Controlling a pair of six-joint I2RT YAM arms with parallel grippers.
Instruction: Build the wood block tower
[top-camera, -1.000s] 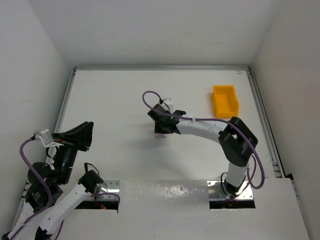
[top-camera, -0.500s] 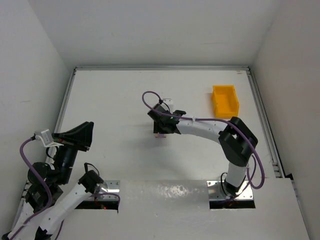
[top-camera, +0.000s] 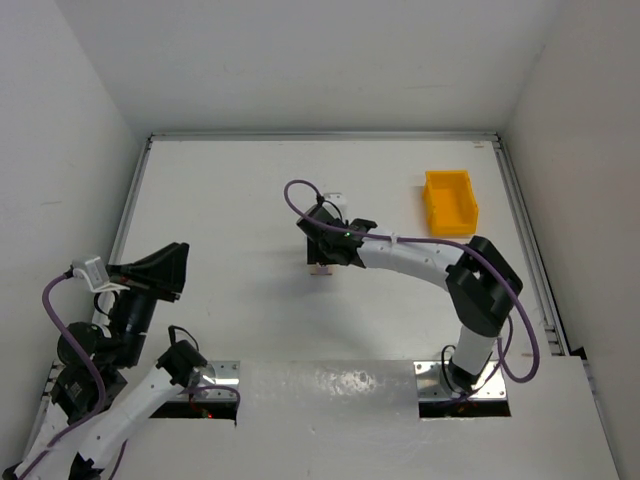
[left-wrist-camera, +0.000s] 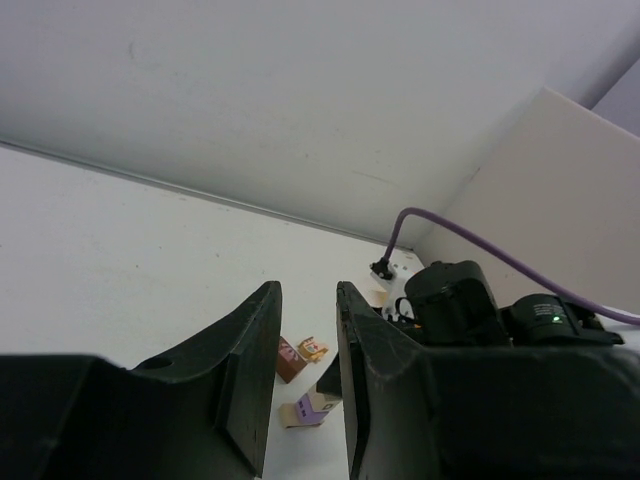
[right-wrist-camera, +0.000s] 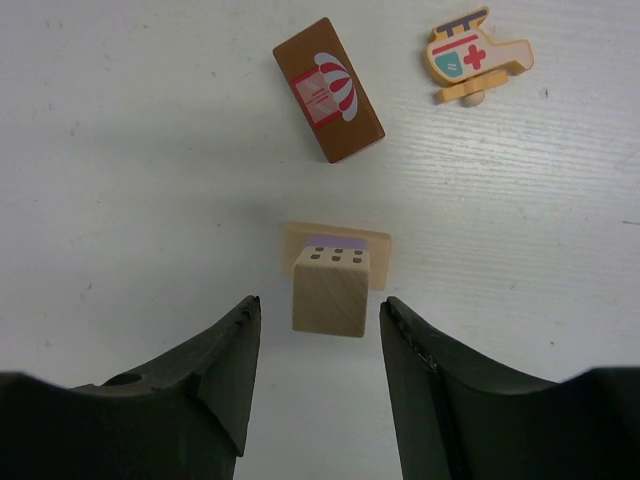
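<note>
Lower centre of the right wrist view: right gripper (right-wrist-camera: 320, 302), fingers spread and clear of both sides of a pale cube (right-wrist-camera: 331, 292) standing on a purple block on a flat tan base piece (right-wrist-camera: 378, 258), the wood block tower (right-wrist-camera: 335, 272) at three levels; brown block (right-wrist-camera: 328, 90) and helicopter-shaped piece (right-wrist-camera: 478, 55) lie loose near it, upper centre and upper right. Bottom centre of the left wrist view: left gripper (left-wrist-camera: 307, 292), fingers narrowly parted, empty. Step judged: cube set down; next move calls for a straight lift clear without nudging the stack, then the brown block

A yellow plastic bin (top-camera: 449, 202) sits upright on the white table (top-camera: 230, 200), near its far right corner.
</note>
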